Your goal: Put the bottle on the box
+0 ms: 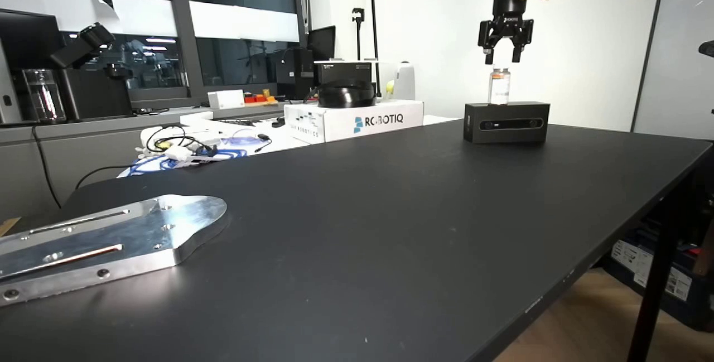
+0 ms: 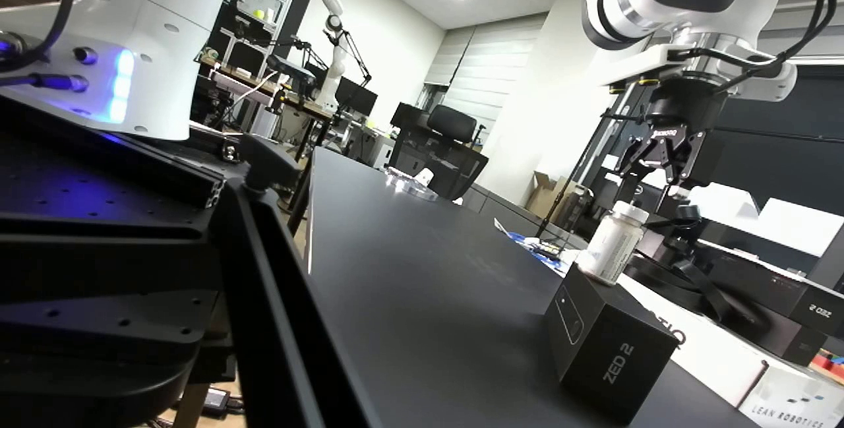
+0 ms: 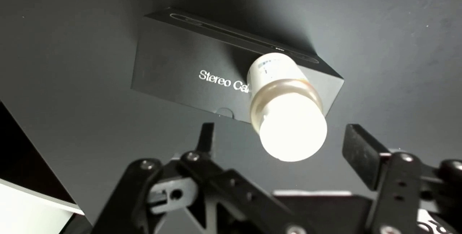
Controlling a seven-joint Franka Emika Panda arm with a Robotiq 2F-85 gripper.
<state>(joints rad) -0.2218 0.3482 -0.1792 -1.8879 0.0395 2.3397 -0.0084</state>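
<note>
Wrist view: nearest of all are the two black fingers (image 3: 362, 154) of the gripper (image 1: 502, 61), spread wide and pinching nothing. The white cap (image 3: 294, 129) of the bottle (image 3: 285, 100) shows in the gap between them, with clear space on both sides, though less on one than the other.

Just past the fingers, the bottle itself stands on top of the black box (image 3: 216, 61), off towards one end, its foot seemingly close to a long edge. Whether any of that foot overhangs, I can't make out. An exterior view shows it upright.

So to my eye the placing is done and what remains is getting away cleanly. I'd want the gripper to rise straight up along the bottle's own line, slowly at first, jaws kept this wide, with no sideways drift or twist until the fingers are well above the cap. How much room there is I wouldn't swear to: in an exterior view the cap all but melts into the white wall (image 1: 591, 49) behind. A brush from the nearer finger would probably rock the bottle, and with so little ledge beside it, it could go over onto the table (image 1: 362, 228). Closing the fingers can wait.

Farther off, beyond the table, sits the white carton (image 1: 362, 122) that shows in both exterior views; a straight lift shouldn't trouble it.
</note>
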